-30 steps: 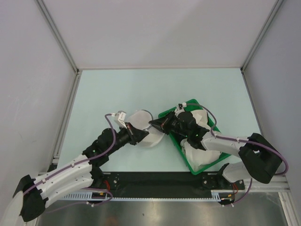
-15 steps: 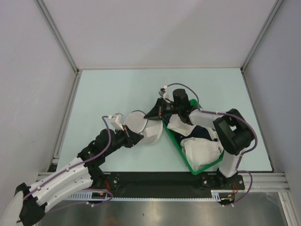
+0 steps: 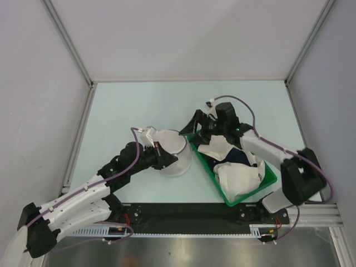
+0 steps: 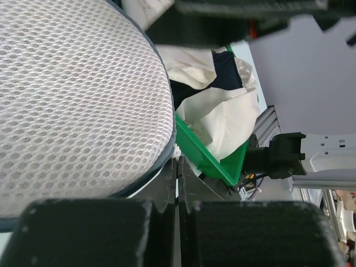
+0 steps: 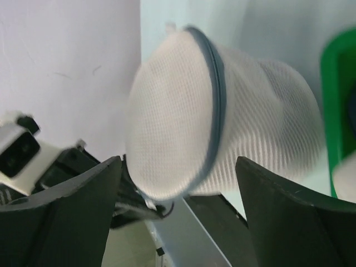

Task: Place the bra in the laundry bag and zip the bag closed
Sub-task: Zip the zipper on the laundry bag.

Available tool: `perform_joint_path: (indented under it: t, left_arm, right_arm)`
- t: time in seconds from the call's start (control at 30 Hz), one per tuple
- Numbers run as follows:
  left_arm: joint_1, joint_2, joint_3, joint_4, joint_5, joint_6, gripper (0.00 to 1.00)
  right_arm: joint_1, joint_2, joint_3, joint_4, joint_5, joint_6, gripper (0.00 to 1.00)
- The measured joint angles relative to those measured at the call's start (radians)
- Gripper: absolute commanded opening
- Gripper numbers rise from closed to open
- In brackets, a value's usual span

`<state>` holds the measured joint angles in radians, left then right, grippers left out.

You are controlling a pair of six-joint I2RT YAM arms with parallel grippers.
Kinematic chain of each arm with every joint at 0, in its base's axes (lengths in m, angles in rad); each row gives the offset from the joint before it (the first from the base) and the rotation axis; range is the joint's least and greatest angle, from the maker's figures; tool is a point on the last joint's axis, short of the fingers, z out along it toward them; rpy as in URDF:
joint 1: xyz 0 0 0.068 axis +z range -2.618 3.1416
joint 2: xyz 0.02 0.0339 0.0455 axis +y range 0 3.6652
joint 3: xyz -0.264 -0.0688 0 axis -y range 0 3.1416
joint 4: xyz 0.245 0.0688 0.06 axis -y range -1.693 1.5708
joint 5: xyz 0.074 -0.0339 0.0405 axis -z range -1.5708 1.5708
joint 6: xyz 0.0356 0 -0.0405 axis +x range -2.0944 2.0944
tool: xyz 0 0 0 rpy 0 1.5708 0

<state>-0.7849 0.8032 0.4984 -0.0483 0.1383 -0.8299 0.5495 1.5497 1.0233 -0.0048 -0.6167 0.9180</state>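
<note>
Two halves of the laundry bag [image 3: 177,149] now sit together as one dome beside the green basket [image 4: 206,159]. Our right gripper [image 3: 196,127], clamped earlier, stands spread near it; our left gripper [image 3: 161,158] is pressed together at its rim. We cannot see the bra.

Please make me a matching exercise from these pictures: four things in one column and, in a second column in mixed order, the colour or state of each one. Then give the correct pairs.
Column one:
1. laundry bag
2. basket
3. left gripper
4. right gripper

Column two:
A. fingers wide apart, holding nothing
B. white mesh with a dark rim
C. fingers shut at the bag's rim
D. green, holds white and navy clothes

Pairs: 1-B, 2-D, 3-C, 4-A.
</note>
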Motion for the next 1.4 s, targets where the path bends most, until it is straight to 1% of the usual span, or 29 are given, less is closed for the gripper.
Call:
perform_joint_path:
  t: [0.13, 0.27, 0.37, 0.4, 0.47, 0.5, 0.57, 0.6, 0.67, 0.7, 0.8, 0.93, 1.03, 1.13, 1.2, 1.3, 1.37, 1.4]
  left_arm:
    - [0.0, 0.04, 0.014, 0.044, 0.03, -0.001, 0.0]
    - [-0.003, 0.059, 0.015, 0.071, 0.052, -0.003, 0.0]
    - [-0.003, 0.06, 0.015, 0.08, 0.06, -0.004, 0.0]
    - [-0.003, 0.06, 0.015, 0.084, 0.063, -0.004, 0.0]
    - [-0.003, 0.06, 0.015, 0.085, 0.071, -0.004, 0.0]
    - [-0.004, 0.06, 0.015, 0.085, 0.076, -0.004, 0.0]
    - [-0.004, 0.06, 0.015, 0.085, 0.082, -0.003, 0.0]
    - [-0.004, 0.06, 0.015, 0.085, 0.084, -0.001, 0.0]
    - [-0.004, 0.059, 0.015, 0.084, 0.086, 0.001, 0.0]
    - [-0.004, 0.058, 0.015, 0.082, 0.086, 0.002, 0.0]
    - [-0.004, 0.047, 0.015, 0.049, 0.07, 0.009, 0.0]
    - [-0.004, -0.018, 0.016, -0.05, -0.01, 0.01, 0.0]
    - [0.004, -0.107, 0.026, -0.161, -0.105, 0.008, 0.0]
    - [0.037, -0.171, 0.053, -0.277, -0.182, 0.005, 0.0]
    - [0.058, -0.206, 0.068, -0.338, -0.225, -0.003, 0.0]
    - [0.084, -0.261, 0.086, -0.431, -0.279, -0.018, 0.0]
    - [0.093, -0.298, 0.09, -0.464, -0.301, -0.018, 0.0]
    - [0.096, -0.315, 0.091, -0.468, -0.301, -0.007, 0.0]
  right_arm:
    - [0.004, -0.219, -0.163, -0.044, 0.092, 0.063, 0.86]
    - [0.046, -0.345, -0.263, -0.034, 0.178, 0.161, 0.8]
    - [0.118, -0.385, -0.323, 0.008, 0.246, 0.247, 0.72]
    - [0.149, -0.38, -0.332, 0.027, 0.273, 0.283, 0.68]
    - [0.194, -0.358, -0.334, 0.061, 0.31, 0.33, 0.63]
    - [0.215, -0.346, -0.334, 0.082, 0.33, 0.353, 0.57]
    - [0.247, -0.325, -0.334, 0.118, 0.379, 0.386, 0.5]
    - [0.257, -0.314, -0.333, 0.132, 0.399, 0.397, 0.39]
    - [0.263, -0.288, -0.329, 0.155, 0.42, 0.406, 0.24]
    - [0.263, -0.272, -0.325, 0.166, 0.427, 0.414, 0.14]
    - [0.257, -0.229, -0.32, 0.207, 0.415, 0.424, 0.01]
    - [0.218, -0.174, -0.304, 0.265, 0.321, 0.406, 0.0]
    - [0.144, -0.13, -0.274, 0.296, 0.214, 0.364, 0.0]
    - [0.065, -0.082, -0.237, 0.346, 0.102, 0.324, 0.0]
    - [0.034, -0.042, -0.205, 0.379, 0.025, 0.305, 0.0]
    - [0.016, 0.037, -0.136, 0.439, -0.093, 0.276, 0.0]
    - [0.016, 0.107, -0.069, 0.472, -0.171, 0.256, 0.0]
    - [0.016, 0.129, -0.045, 0.476, -0.192, 0.248, 0.03]
